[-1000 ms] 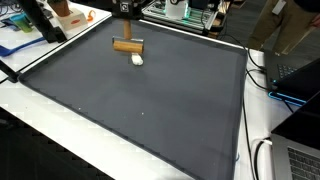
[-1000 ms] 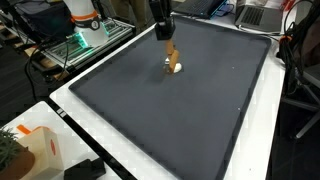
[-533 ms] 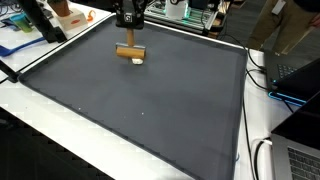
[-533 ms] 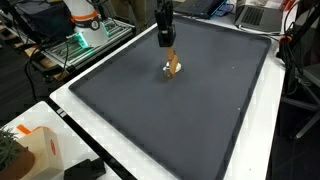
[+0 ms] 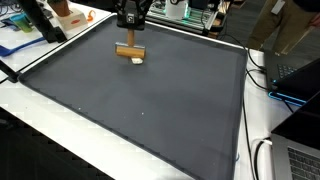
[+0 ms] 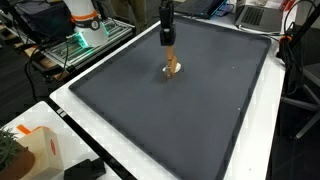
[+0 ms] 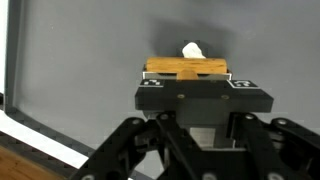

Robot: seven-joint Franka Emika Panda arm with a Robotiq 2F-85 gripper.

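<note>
The gripper [image 5: 130,18] is clenched on the handle of a wooden roller [image 5: 130,50], and this grasp is the part of the work that looks done. In the wrist view the two fingers stand closed on the handle of the roller [image 7: 187,68], which lies crosswise beyond them with its long side level, and no gap shows between pad and wood. The roller sits over the far part of a large dark mat [image 5: 150,110], close to the far edge and well apart from the near edge. Just beside it, on the mat, lies a small white lump [image 5: 137,60]. In the wrist view the lump [image 7: 192,49] peeps out beyond the roller's far side, and in an exterior view it [image 6: 175,71] shows at the foot of the roller [image 6: 172,58], under the gripper [image 6: 168,44]. Whether roller and lump touch cannot be told, as they overlap in every view. Nor do the pictures settle whether the roller rests on the mat or hangs just above it; it is low in any case, with the arm coming straight down onto it from above. What seems left, judged from this, is rolling the lump flat with the roller, since the lump is not yet flattened. The mat [image 6: 150,120] around the two things is otherwise bare, and a white table [image 5: 60,130] borders it.
</note>
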